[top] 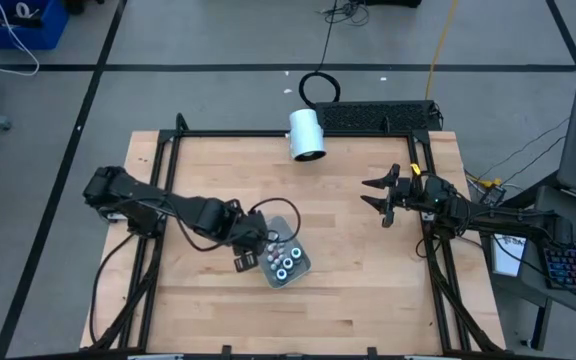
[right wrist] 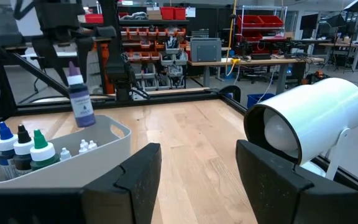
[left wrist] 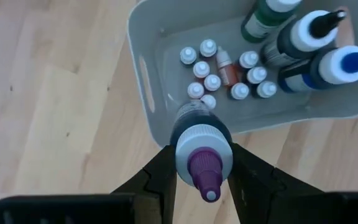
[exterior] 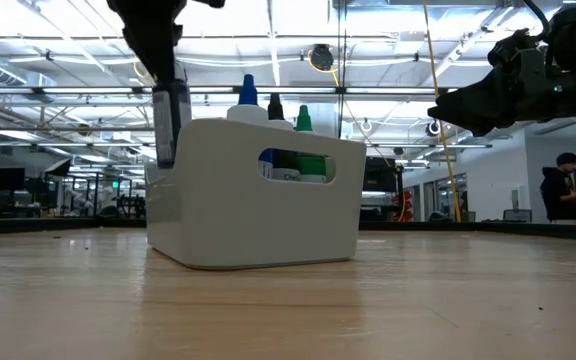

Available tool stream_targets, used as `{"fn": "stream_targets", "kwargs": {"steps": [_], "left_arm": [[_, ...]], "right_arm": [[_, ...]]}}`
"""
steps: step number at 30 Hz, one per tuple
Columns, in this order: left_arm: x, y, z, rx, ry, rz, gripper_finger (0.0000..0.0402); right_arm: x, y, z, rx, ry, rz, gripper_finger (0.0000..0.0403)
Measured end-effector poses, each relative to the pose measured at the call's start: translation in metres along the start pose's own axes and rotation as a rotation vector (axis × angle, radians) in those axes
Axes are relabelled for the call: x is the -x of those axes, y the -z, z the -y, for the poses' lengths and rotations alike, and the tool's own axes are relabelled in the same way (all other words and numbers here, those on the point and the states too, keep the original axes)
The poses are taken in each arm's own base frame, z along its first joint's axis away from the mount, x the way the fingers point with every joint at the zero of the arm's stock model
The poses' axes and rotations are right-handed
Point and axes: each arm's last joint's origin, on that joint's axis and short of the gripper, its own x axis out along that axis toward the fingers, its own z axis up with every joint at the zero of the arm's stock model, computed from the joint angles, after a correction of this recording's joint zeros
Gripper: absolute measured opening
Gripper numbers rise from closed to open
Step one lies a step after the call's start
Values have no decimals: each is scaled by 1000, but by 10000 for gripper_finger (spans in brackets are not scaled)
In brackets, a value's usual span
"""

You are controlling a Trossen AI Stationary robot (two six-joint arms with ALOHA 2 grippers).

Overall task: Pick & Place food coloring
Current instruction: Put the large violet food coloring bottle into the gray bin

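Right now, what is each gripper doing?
Left gripper: closed on a purple-capped food coloring bottle at the rim of the white bin.
Right gripper: open, empty.

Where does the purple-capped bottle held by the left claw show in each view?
High: hidden under the left claw, beside the white bin.
Low: purple-capped bottle at the bin's left edge.
Left wrist: bottom centre, between the fingers.
Right wrist: upper left, above the bin.
Shared landmark: the white bin.
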Motion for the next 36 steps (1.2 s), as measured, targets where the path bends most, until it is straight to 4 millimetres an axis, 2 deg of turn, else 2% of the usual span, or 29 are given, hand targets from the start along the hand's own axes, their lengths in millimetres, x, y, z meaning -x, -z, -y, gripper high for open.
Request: {"fn": "stream_targets", "kwargs": {"steps": [9, 36], "left_arm": [[-14, 0, -12, 34, -21, -38, 119], [-58, 2, -34, 97, 71, -98, 119]], "right_arm": [[0, 0, 0, 0, 0, 0, 196], [0, 0, 0, 0, 0, 0, 196]]}}
